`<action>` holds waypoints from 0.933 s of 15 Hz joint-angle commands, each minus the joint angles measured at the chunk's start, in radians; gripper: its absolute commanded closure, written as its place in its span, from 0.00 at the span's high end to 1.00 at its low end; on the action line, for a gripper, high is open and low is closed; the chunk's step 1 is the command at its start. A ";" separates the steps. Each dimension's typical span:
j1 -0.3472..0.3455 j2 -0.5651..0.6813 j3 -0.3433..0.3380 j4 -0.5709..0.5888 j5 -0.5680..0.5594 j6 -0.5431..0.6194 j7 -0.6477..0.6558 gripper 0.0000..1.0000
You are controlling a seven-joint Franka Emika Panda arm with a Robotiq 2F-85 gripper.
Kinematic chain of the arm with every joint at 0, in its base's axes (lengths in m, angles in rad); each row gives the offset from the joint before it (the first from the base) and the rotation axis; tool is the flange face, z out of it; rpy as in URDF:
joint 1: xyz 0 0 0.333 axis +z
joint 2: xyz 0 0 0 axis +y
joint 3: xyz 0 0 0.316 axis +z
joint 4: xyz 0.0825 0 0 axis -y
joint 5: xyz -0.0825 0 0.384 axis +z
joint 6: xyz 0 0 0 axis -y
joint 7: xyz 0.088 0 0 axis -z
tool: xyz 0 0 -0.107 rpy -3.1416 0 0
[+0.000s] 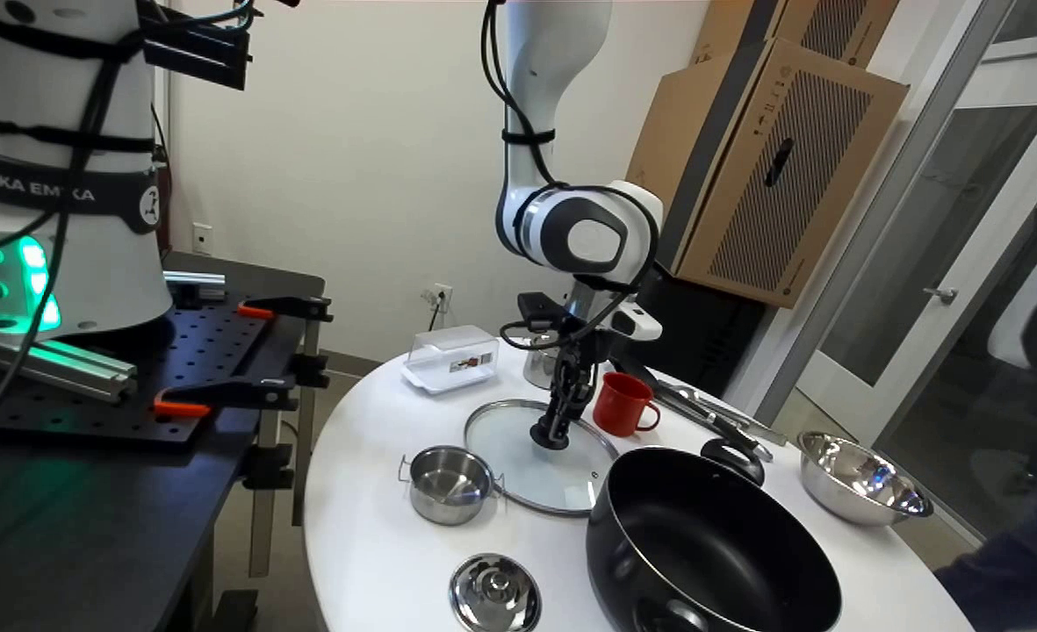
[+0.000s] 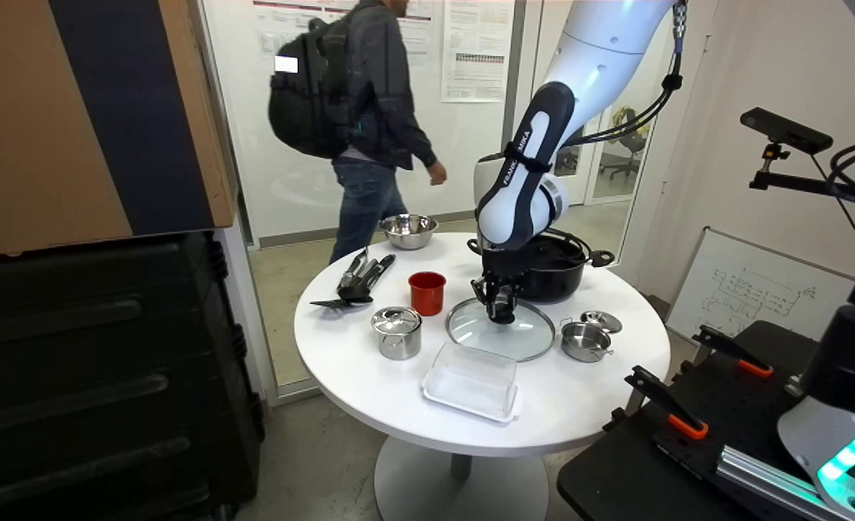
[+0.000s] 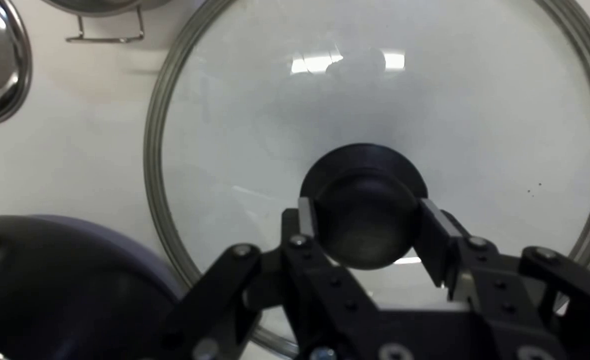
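Gripping the glass lid [image 3: 364,110] by its black knob [image 3: 367,225], the claw [image 3: 368,219], both pads [image 3: 306,217] distinct only in wrist view.

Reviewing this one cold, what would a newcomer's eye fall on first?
Probably the gripper, its fingers closed around the black knob of the glass lid on the round white table. Next would come the big black pot, uncovered beside the lid, and the bright red mug near the lid's rim. In an exterior view, a person wearing a black backpack beyond the table also draws attention.
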 commanded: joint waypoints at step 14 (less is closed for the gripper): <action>-0.014 -0.279 0.044 -0.189 0.014 -0.025 -0.078 0.25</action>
